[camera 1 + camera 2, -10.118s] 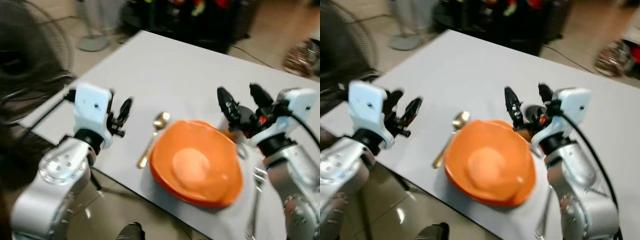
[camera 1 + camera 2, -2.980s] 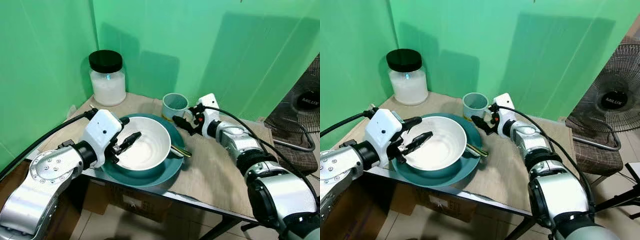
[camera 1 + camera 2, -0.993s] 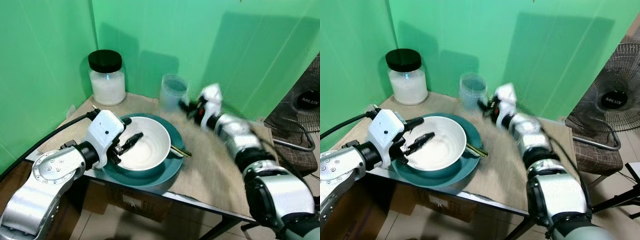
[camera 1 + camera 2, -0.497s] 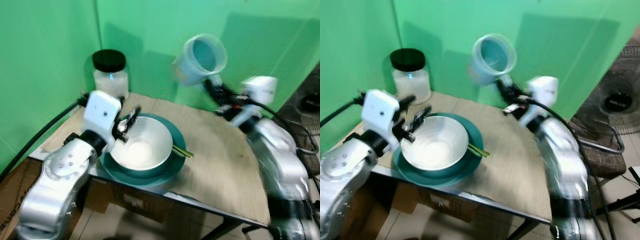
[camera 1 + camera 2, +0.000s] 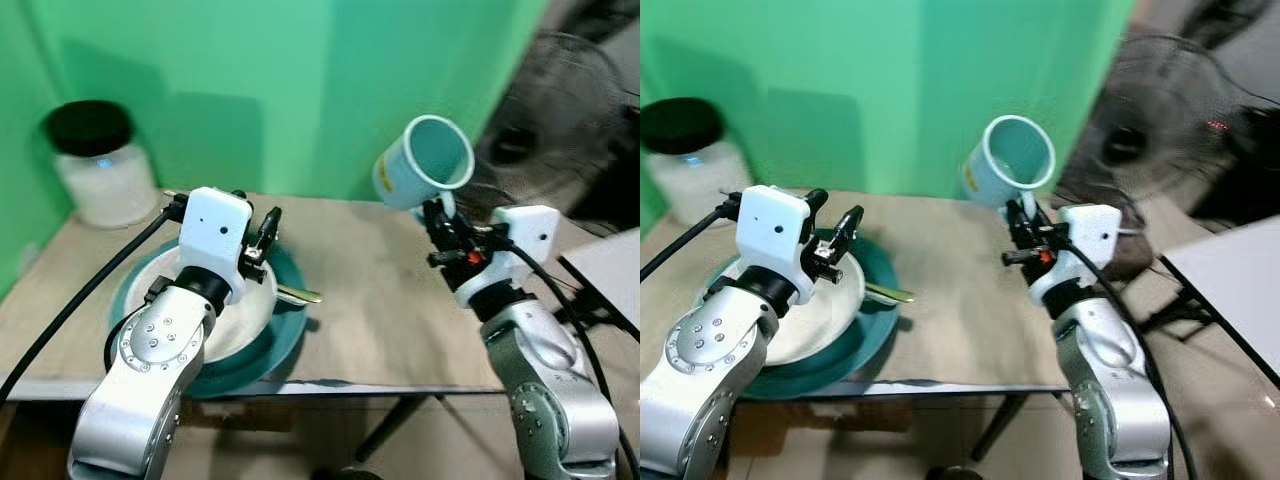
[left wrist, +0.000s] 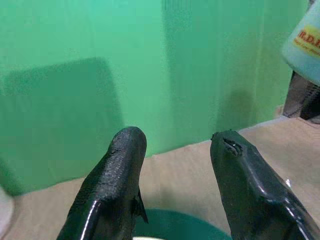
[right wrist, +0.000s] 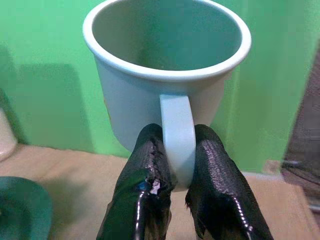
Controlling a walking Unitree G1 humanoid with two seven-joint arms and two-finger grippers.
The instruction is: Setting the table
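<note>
My right gripper [image 5: 437, 215] is shut on the handle of a light blue mug [image 5: 425, 160], holding it tilted in the air above the right part of the wooden table [image 5: 380, 310]. The right wrist view shows the fingers [image 7: 150, 165] pinching the mug's handle [image 7: 177, 145]. A white bowl [image 5: 825, 315] sits in a teal plate [image 5: 868, 340] on the table's left side, with a gold utensil handle [image 5: 888, 293] poking out between them. Over the bowl's far rim, my left gripper [image 5: 265, 232] is open and holds nothing [image 6: 177, 137].
A glass jar with a black lid [image 5: 95, 165] stands at the table's back left by the green wall. A floor fan [image 5: 560, 100] is behind the table on the right. A white surface [image 5: 610, 285] lies to the far right. The table's front edge [image 5: 330, 384] is close.
The whole picture has swung to the right, so the camera turned. The mug stays lifted in my right gripper, now lower and nearer. My left gripper stays open over the bowl.
</note>
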